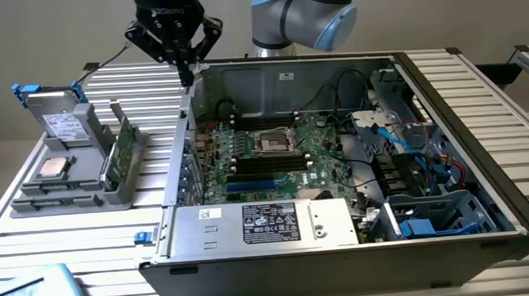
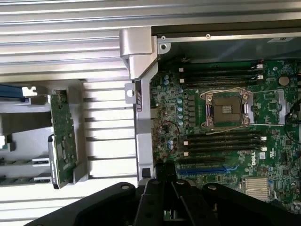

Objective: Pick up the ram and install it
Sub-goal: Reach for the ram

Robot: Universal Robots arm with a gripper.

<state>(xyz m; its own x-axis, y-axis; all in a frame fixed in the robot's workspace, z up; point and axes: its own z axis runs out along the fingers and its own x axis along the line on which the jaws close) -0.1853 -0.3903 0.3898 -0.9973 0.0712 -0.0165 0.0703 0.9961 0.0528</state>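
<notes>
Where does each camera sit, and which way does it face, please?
Exterior view: off the arm, raised at the open computer case's power-supply end, looking down at its motherboard; the arm and tool show at the top.
Wrist view: on the wrist, looking down past the tool at the computer case's edge.
Both share the tool, the motherboard and the ram standing in its grey holder.

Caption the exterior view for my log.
Pincer poised over a wall of the open computer case; the ram stands in the grey holder beside it.
</notes>
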